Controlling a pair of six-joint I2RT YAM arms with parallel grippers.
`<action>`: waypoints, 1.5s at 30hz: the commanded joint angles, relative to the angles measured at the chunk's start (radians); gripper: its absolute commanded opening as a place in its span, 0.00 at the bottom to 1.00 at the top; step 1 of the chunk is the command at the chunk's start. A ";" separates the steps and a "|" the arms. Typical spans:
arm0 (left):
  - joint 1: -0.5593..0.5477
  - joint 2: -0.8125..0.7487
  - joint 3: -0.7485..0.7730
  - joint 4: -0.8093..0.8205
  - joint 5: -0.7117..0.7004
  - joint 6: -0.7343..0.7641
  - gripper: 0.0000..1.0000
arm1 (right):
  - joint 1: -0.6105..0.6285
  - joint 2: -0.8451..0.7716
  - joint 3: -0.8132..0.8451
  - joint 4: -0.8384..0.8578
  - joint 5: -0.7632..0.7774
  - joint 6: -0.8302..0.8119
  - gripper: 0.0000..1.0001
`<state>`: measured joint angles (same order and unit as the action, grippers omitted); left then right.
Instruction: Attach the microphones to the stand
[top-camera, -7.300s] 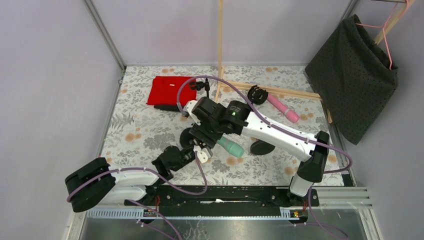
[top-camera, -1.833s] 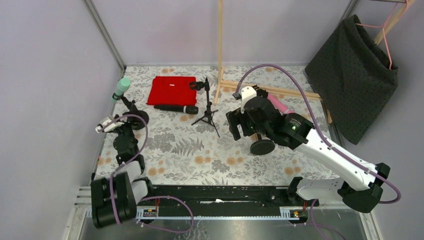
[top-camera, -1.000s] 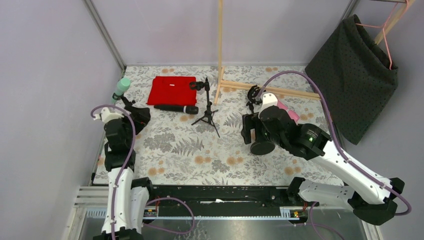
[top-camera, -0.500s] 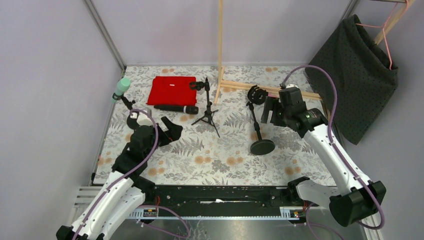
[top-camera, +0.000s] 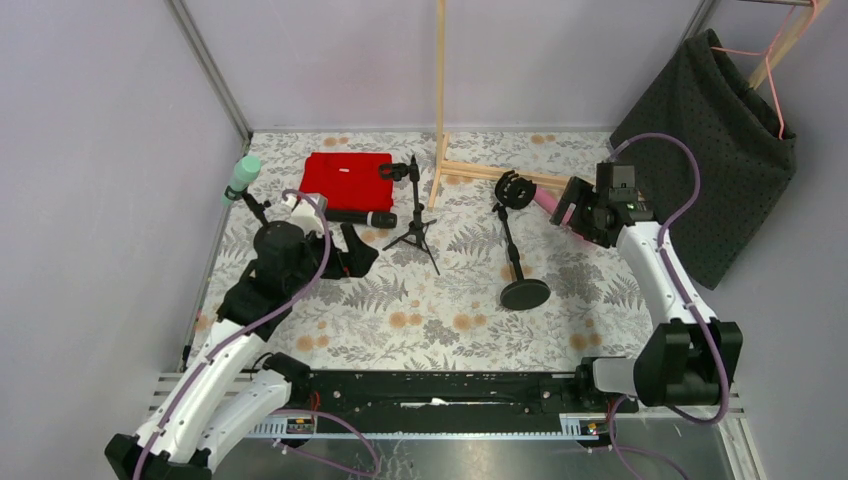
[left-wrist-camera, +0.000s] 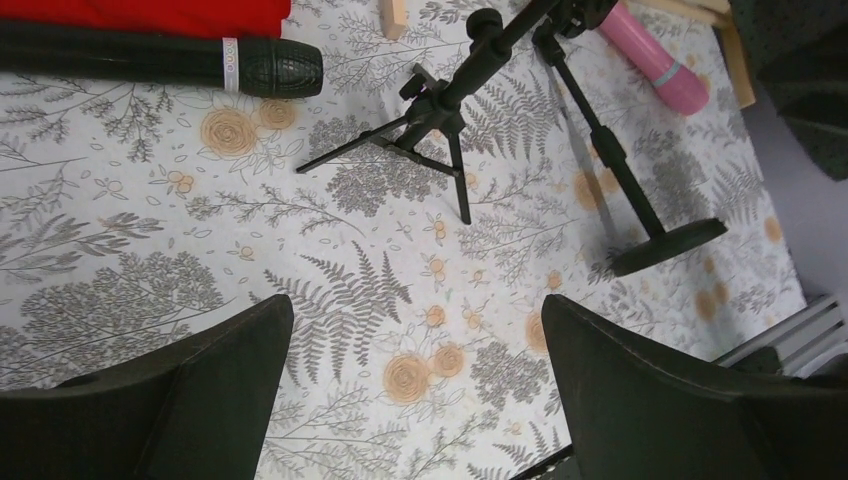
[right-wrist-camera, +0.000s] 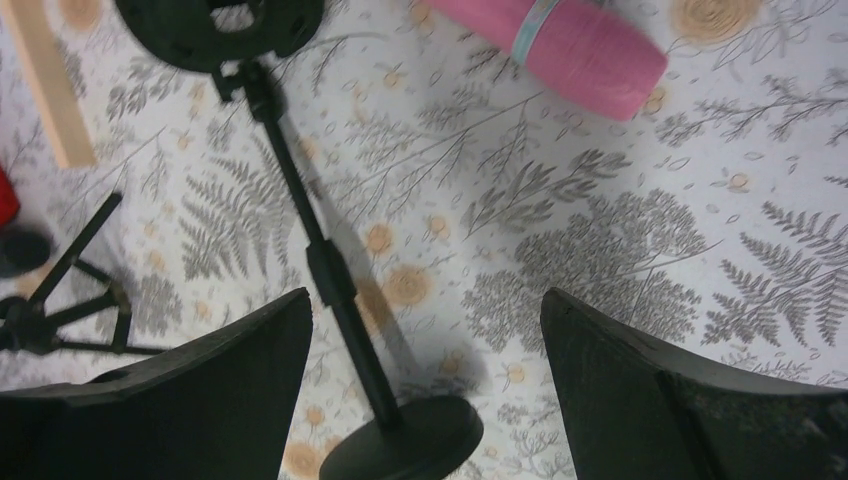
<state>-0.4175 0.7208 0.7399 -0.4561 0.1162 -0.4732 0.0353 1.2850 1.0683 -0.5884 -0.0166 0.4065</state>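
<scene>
Microphones, three: mint green microphone (top-camera: 241, 175), pink microphone (right-wrist-camera: 560, 45), black microphone (left-wrist-camera: 150, 58) | stands, three: tripod stand (top-camera: 413, 215), round-base stand (top-camera: 513, 250), left-edge stand (top-camera: 252, 206) | red cloth (top-camera: 345, 176), one | dark hanging fabric (top-camera: 705, 150), one | wooden frame (top-camera: 440, 80), one | robot arms, two: left arm (top-camera: 235, 312), right arm (top-camera: 660, 275)

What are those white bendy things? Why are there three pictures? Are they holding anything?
They are two robot arms, a left arm and a right arm. The big picture looks down from above. The other two come from a small camera on each wrist, so you see the dark tips of that arm's own tool. On the flowery table lie a black mic, a pink mic and a red cloth. Two empty stands are there too: a tripod and a round-foot stand. A green mic already sits on a third stand at the left. The left tool and right tool are open and hold nothing.
</scene>
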 joint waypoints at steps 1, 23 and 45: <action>-0.002 -0.050 0.001 -0.013 -0.001 0.093 0.99 | -0.024 0.053 0.034 0.123 0.097 0.012 0.91; -0.004 -0.046 -0.016 -0.005 -0.024 0.082 0.99 | -0.066 0.660 0.509 -0.137 0.063 -0.428 0.91; -0.004 -0.023 -0.017 -0.005 -0.033 0.079 0.99 | -0.078 0.840 0.538 -0.171 0.040 -0.333 0.77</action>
<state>-0.4183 0.6960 0.7261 -0.4797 0.0906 -0.3996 -0.0387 2.1162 1.5959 -0.7341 0.0574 0.0467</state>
